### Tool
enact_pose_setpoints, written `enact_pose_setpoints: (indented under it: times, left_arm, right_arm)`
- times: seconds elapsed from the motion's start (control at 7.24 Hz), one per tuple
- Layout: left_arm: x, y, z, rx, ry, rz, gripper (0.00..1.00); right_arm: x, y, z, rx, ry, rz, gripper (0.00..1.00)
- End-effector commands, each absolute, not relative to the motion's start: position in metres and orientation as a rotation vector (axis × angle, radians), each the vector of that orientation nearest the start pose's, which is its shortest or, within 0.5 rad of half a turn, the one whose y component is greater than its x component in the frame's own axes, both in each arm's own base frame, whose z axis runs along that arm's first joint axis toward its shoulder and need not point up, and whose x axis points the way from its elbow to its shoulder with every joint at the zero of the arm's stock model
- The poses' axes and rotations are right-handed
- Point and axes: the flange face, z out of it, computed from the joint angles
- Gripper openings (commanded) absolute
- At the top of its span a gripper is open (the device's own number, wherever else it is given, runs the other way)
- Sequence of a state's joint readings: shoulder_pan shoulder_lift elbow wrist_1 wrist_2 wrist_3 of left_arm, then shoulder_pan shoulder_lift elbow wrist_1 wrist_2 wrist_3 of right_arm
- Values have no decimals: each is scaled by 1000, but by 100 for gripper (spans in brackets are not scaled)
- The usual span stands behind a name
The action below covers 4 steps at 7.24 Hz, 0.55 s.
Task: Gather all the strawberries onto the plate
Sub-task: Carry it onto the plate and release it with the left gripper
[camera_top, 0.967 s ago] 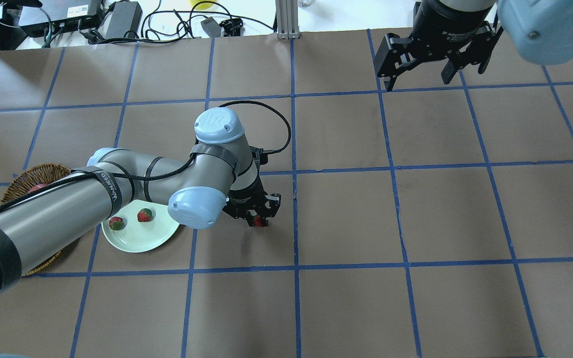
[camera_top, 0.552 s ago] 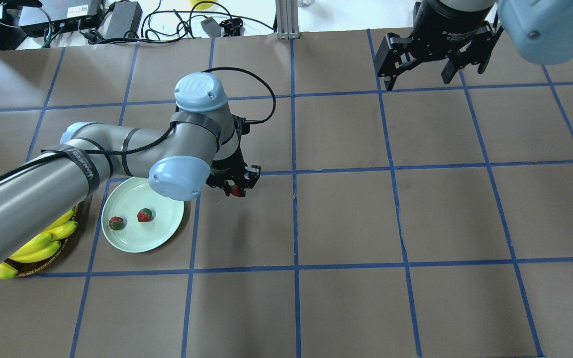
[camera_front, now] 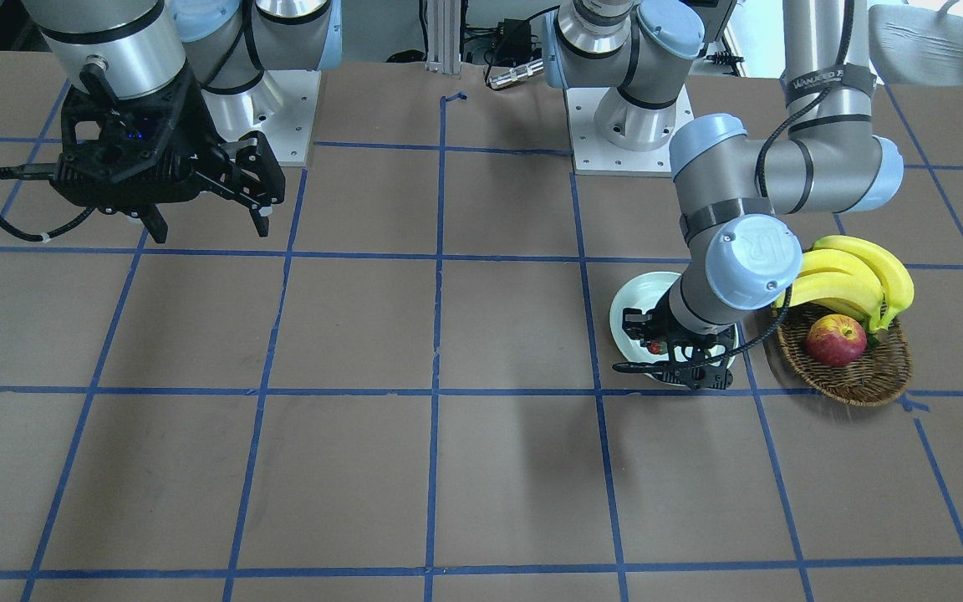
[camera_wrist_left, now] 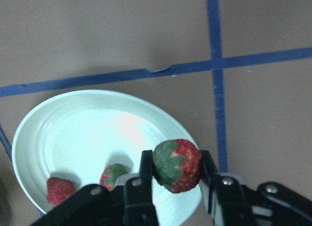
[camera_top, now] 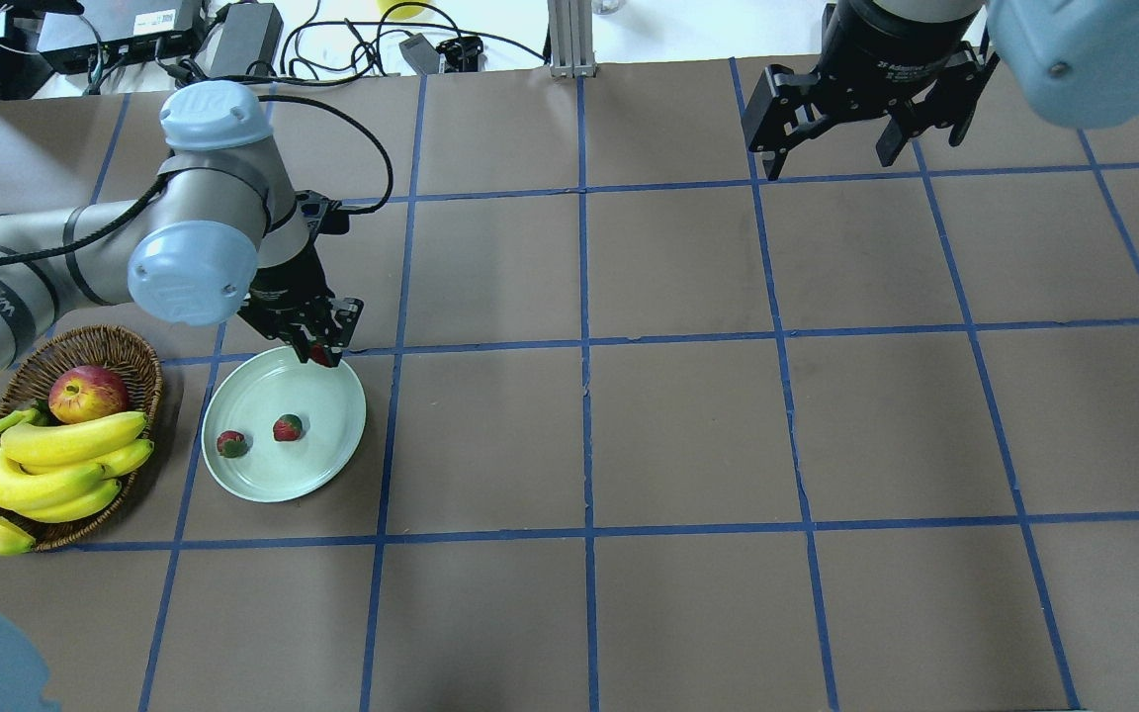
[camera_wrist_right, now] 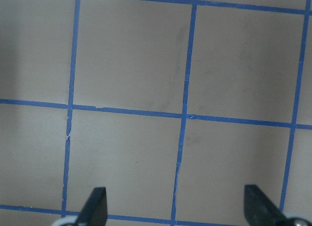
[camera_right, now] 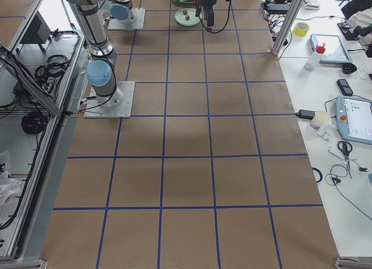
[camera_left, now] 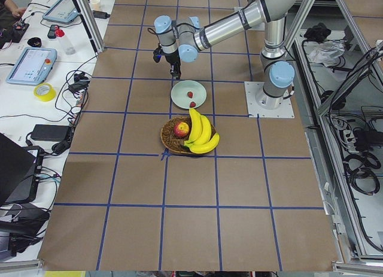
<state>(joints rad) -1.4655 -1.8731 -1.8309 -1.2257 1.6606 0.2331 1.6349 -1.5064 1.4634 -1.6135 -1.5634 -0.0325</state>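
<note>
My left gripper (camera_top: 319, 353) is shut on a strawberry (camera_wrist_left: 176, 166), a small red berry with a green cap, and holds it just above the far rim of the pale mint-green plate (camera_top: 263, 396). Two more strawberries lie on the plate, one (camera_top: 230, 444) on its left part and one (camera_top: 287, 428) near the middle; both also show in the left wrist view (camera_wrist_left: 60, 191) (camera_wrist_left: 113, 175). The front-facing view shows the left gripper (camera_front: 657, 344) over the plate (camera_front: 628, 305). My right gripper (camera_top: 832, 158) is open and empty, high over the far right of the table.
A brown wicker basket (camera_top: 85, 346) stands just left of the plate and holds a red-yellow apple (camera_top: 88, 393) and a bunch of bananas (camera_top: 45, 465). The table is brown paper with a blue tape grid. Cables and electronics lie beyond the far edge.
My left arm has swung left and toward the far side with the strawberry, from the table right of the plate to over the plate's far rim. The right arm has not moved.
</note>
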Motion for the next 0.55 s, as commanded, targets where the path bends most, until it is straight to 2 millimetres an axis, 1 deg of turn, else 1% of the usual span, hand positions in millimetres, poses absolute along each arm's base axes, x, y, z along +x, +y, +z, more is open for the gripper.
enact_pose_setpoints:
  times: [0.0, 0.14, 0.28, 0.41]
  left_arm:
    - [-23, -535, 222, 229, 3074, 439, 0]
    - [-13, -531, 216, 215, 3083, 461, 25]
    - [-12, -531, 217, 229, 3087, 460, 99]
    - [-11, -533, 224, 226, 3087, 440, 100]
  right_arm:
    - [168, -517, 513, -152, 3126, -134, 100]
    - [168, -517, 513, -154, 3127, -134, 100]
    - [168, -517, 513, -152, 3128, -132, 100]
    - [168, -517, 513, -152, 3128, -132, 100]
